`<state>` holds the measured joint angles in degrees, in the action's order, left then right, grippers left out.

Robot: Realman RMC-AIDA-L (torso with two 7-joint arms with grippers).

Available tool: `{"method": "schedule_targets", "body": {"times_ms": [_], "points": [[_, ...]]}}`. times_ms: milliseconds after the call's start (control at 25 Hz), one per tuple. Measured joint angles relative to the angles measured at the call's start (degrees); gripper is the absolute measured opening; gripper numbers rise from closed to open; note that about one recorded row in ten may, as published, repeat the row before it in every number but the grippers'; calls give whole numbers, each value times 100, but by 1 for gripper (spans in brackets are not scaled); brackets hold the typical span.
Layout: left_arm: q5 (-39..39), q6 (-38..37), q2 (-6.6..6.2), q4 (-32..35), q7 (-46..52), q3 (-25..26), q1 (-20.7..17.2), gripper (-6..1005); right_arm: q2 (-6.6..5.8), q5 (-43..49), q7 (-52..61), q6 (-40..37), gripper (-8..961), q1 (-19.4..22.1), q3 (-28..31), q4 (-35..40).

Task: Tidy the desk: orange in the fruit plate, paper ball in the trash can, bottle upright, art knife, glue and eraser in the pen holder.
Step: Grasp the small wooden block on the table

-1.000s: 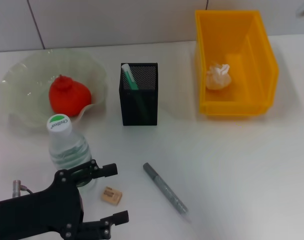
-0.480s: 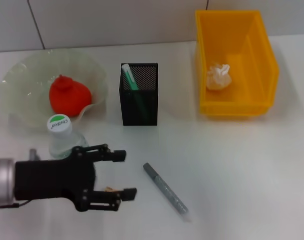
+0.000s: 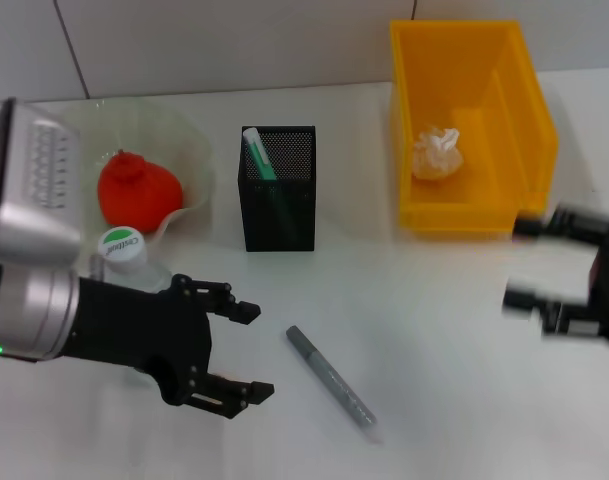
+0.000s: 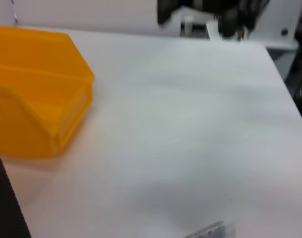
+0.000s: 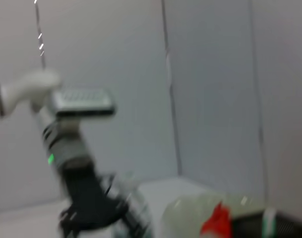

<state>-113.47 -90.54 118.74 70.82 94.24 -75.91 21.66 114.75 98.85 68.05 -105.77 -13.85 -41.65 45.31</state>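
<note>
Two spread fingers of left gripper [image 3: 246, 350], bottle [image 3: 121, 248] behind it

Red-orange round orange [image 3: 137, 192], bright yellow plastic trash can [image 3: 471, 125], black metal-mesh pen holder [image 3: 279, 188], my black left gripper [image 3: 242, 352].

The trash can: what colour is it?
Bright yellow-orange trash can; the head view shows it best.

Glossy yellow plastic trash can [image 3: 472, 120], black metal-mesh pen holder [image 3: 278, 190] (matt), crumpled paper ball [image 3: 437, 153].
</note>
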Motion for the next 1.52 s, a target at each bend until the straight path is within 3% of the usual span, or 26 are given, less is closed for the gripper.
{"method": "schedule_targets", "body": {"times_ms": [80,160,240,400,480,560,800,960,1040,1240,1280,1520], "points": [[-573,20,3,482,504,-388,225,841,-64,718,-53,2,788,-168,5,-314],[-573,20,3,482,504,-388,225,841,-81,953,-106,41,788,-248,21,-474],[-1003,36,30,582,854,-774,508,842,-85,1250,-183,179,788,-353,46,-711],[-1279,52,31,659,1122,-1019,678,842,-48,1443,-291,425,788,-407,53,-901],[-1760,77,34,919,1448,-1558,893,842,-38,1480,-339,451,788,-407,54,-930],[-1829,78,36,1000,1472,-1668,910,841,-32,1513,-352,455,788,-408,56,-940],[-2482,151,34,1690,1480,-2303,802,841,-25,1571,-358,455,788,-412,60,-952],[-2526,154,34,1749,1529,-2361,787,842,-11,1582,-357,453,788,-414,60,-955],[-2633,173,16,2344,1640,-2632,467,842,3,1587,-357,452,788,-414,61,-956],[-2640,168,12,2614,1639,-2670,314,841,30,1588,-357,454,788,-386,61,-934],[-2663,125,3,3010,1664,-2800,67,841,32,1588,-359,454,788,-383,60,-931],[-3003,23,5,3166,2299,-3093,-48,841,45,1607,-430,470,788,-366,125,-960]]}}
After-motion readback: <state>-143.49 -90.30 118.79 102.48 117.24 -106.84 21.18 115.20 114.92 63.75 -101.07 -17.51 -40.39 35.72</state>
